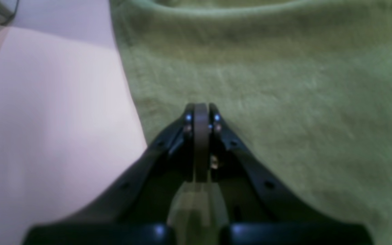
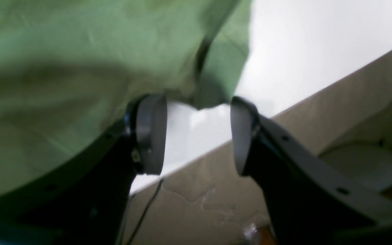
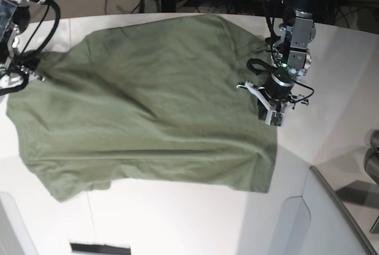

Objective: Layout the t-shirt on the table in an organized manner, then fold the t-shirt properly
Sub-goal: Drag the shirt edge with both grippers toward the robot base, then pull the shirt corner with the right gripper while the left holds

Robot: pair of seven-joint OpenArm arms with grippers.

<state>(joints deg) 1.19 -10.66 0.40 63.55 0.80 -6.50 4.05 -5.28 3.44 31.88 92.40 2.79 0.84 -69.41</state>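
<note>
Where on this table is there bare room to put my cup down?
Bare table lies along the near edge, below the t-shirt, and at right beyond the left gripper. The shirt fills the middle; the far-left edge by the right gripper is crowded.

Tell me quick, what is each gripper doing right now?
Left gripper: shut, over the t-shirt; a pinch of cloth cannot be told.
Right gripper: open, t-shirt edge just beyond its fingertips.

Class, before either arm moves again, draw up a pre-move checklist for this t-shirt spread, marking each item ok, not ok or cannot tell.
1. t-shirt lying on the table: ok.
2. Cloth smooth, no ridges: not ok, wrinkles cross the middle.
3. left gripper shut: ok.
4. Left holding fabric: cannot tell.
5. right gripper has let go: ok, jaws apart, cloth edge just beyond them.
6. Collar and sleeves laid out: cannot tell.
</note>
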